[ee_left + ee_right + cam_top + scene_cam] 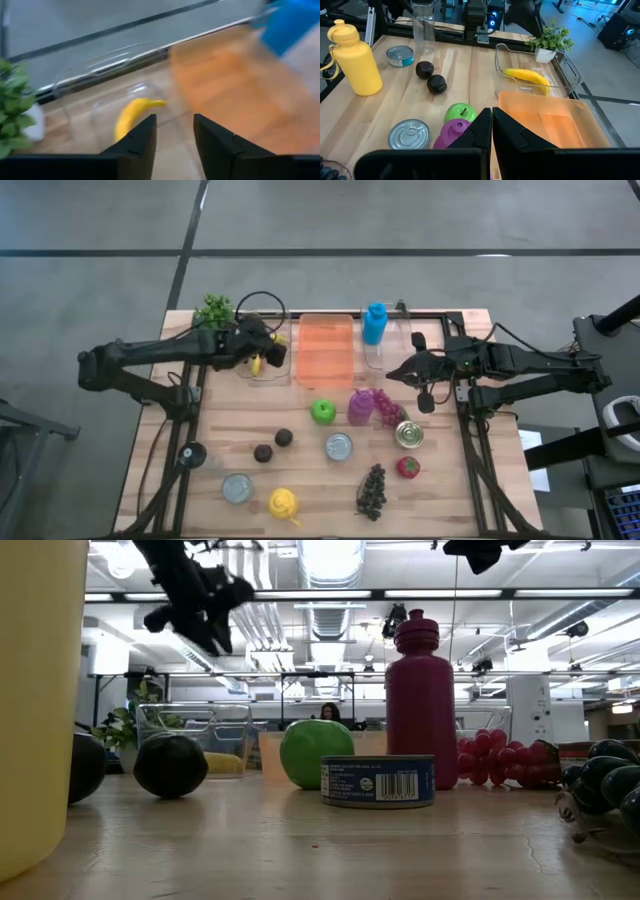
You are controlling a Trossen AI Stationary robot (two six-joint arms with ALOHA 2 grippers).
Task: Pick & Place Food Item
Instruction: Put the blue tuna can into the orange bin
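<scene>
A yellow banana lies on its side on the floor of a clear glass dish at the table's far left. My left gripper hangs open above the dish, slanting down, with nothing between its fingers and the banana just to one side of them. In the low view the left gripper is well above the table. My right gripper is shut and hovers over the table's right part, holding nothing.
An orange tray stands beside the dish, then a blue bottle. A potted plant is at the far left corner. Mid-table: green apple, purple bottle, red grapes, cans, avocados, yellow bottle.
</scene>
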